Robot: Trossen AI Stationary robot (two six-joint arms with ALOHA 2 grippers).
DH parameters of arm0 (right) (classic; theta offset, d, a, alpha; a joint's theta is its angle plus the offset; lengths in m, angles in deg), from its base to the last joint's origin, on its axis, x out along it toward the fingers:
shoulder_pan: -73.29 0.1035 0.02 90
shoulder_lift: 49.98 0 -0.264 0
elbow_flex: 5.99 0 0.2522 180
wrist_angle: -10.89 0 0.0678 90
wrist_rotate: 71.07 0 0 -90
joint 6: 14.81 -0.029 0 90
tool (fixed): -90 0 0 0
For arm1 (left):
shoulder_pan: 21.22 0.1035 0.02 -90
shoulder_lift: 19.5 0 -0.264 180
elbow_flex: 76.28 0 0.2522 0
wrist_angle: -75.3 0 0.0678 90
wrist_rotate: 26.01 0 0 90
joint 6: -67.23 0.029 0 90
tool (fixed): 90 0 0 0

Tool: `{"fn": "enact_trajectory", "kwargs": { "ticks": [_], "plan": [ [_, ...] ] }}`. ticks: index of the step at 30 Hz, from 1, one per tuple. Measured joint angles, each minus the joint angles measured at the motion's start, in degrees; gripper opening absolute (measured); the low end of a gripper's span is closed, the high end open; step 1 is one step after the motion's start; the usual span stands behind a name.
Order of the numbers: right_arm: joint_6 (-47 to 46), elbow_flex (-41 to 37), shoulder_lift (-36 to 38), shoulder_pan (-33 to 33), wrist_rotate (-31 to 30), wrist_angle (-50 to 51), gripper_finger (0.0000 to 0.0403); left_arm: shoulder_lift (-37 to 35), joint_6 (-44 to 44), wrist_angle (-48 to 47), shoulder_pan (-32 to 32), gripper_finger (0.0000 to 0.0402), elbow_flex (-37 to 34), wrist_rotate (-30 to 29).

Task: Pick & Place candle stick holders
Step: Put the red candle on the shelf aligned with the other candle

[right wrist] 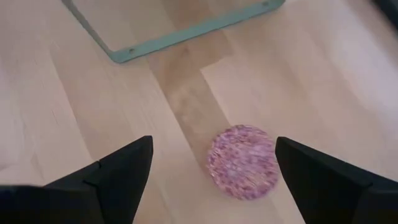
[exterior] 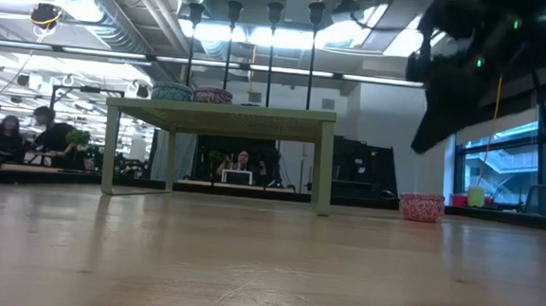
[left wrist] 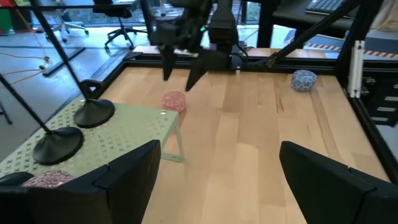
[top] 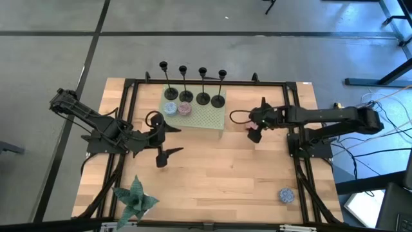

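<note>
Up above, the wooden table [top: 212,174] sits inside a black frame on a grey floor. Behind it is a big room with ceiling lights, desks and people sitting far off. A small green stand [top: 196,116] is on the table. Four black holders [top: 193,84] stand in a row along its far edge, with two little round tins beside them. A green paper plant [top: 135,198] and a blue round tin lie near the front. The right gripper [right wrist: 211,171] hangs over a pink round thing [right wrist: 243,161] on the wood, fingers wide apart and holding nothing. The left gripper [left wrist: 217,177] is wide open too, next to the stand, empty.
</note>
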Motion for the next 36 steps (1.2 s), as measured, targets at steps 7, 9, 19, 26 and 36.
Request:
{"fn": "enact_trajectory", "kwargs": {
  "ticks": [7, 9, 19, 26, 36],
  "plan": [
    [-4.56, -8.00, 0.00, -6.49, 0.90, -13.04, 0.0342, 0.00, 0.00, -0.01, 0.02, 0.0327, 0.00, 3.16],
    [-4.81, -8.99, 0.00, -7.25, 0.92, -13.90, 0.0342, 0.00, 0.00, 0.01, 0.00, 0.0327, 0.00, 3.59],
    [-11.30, -12.26, -1.88, -7.58, -0.61, -14.65, 0.0342, 0.00, -0.02, 0.02, 0.00, 0.0327, 0.00, 3.61],
    [-12.01, -13.64, -2.79, -7.54, 1.07, -18.80, 0.0342, 0.00, -0.03, 0.07, 0.01, 0.0327, 0.00, 3.61],
    [-11.78, -13.64, -2.80, -6.96, 4.00, -18.77, 0.0342, 0.00, -0.07, 0.24, 0.01, 0.0327, 0.00, 3.61]
  ]
}}
